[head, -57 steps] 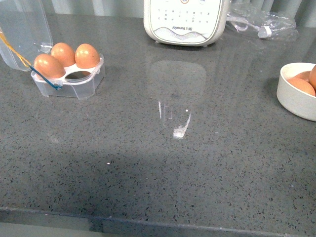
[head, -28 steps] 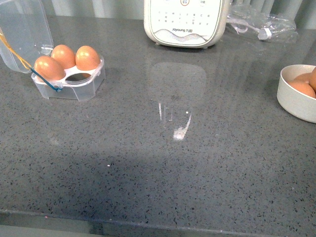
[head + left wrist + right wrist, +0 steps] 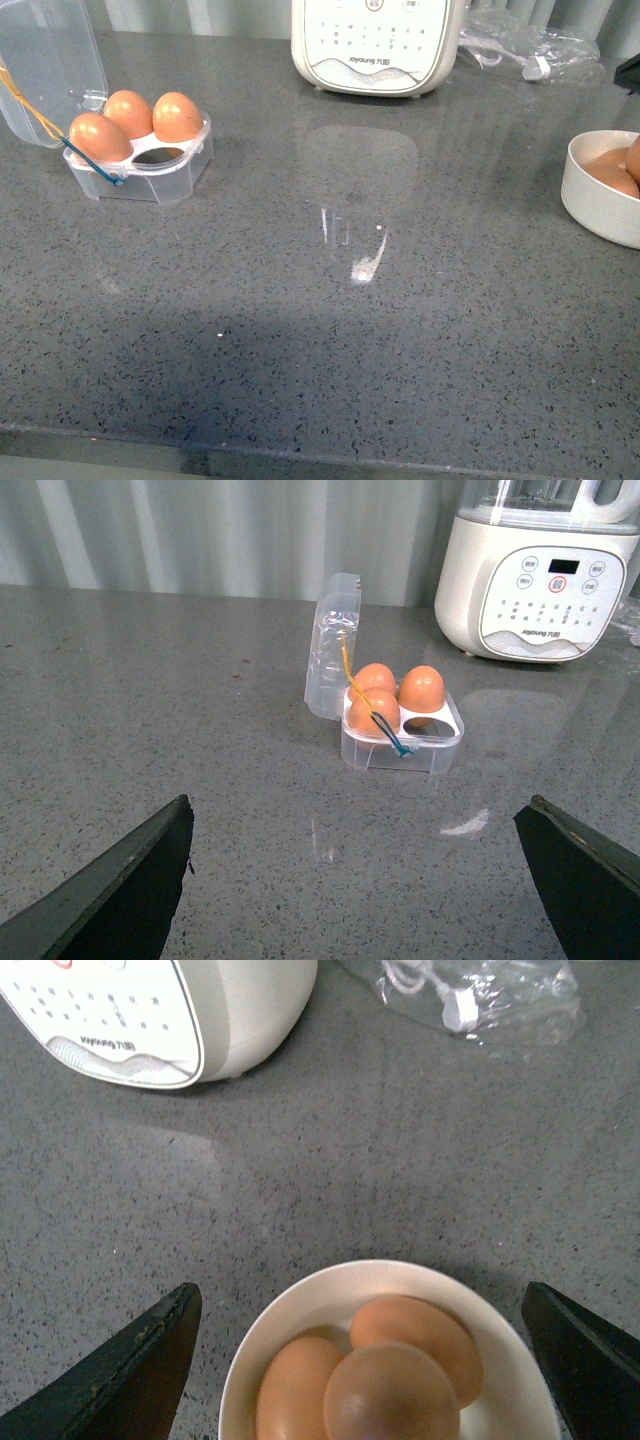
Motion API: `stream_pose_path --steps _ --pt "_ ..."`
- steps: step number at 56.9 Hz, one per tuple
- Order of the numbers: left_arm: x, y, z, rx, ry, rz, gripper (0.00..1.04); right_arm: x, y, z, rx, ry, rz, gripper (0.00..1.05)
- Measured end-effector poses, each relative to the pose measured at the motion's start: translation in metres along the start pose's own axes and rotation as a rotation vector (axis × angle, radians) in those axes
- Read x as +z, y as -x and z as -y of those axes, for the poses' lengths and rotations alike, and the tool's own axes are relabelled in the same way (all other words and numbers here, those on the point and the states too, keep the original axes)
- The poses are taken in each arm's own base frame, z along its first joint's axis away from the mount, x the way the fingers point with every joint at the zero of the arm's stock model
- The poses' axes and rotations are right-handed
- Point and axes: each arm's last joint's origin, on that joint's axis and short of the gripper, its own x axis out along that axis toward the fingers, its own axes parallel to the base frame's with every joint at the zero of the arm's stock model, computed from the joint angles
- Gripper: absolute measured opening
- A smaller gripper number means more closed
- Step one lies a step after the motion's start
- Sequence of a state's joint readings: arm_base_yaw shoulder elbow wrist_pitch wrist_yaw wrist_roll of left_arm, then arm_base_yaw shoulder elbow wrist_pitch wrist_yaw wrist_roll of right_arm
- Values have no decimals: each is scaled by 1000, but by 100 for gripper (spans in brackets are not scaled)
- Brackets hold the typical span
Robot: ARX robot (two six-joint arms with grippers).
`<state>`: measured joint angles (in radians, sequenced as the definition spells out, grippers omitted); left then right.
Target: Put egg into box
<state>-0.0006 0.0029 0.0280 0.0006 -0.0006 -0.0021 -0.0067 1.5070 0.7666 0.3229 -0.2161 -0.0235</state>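
Egg [image 3: 610,173] lies in bowl [image 3: 592,200], right edge of front view; right gripper [image 3: 360,1295] apart. Box [image 3: 150,178], upper left, lid [image 3: 50,60] up; left gripper [image 3: 355,815] apart.

The white appliance [image 3: 375,45] reads "Joyoung" on its front.

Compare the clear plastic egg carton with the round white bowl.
The clear plastic four-cell egg carton is see-through and angular; the round white bowl is opaque and curved. The carton's brown eggs sit in separate cells, with one cell empty; the bowl's loose eggs lie piled together. The carton has an open hinged lid; the bowl has none. Both hold three brown eggs.
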Motion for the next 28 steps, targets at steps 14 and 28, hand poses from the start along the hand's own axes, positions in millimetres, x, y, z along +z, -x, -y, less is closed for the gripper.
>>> stream_pose_path --steps 14,28 --pt "0 0 0 0 0 0 98 -19 -6 -1 4 0 -53 97" --pt "0 0 0 0 0 0 98 -24 -5 2 -14 0 -67 97"
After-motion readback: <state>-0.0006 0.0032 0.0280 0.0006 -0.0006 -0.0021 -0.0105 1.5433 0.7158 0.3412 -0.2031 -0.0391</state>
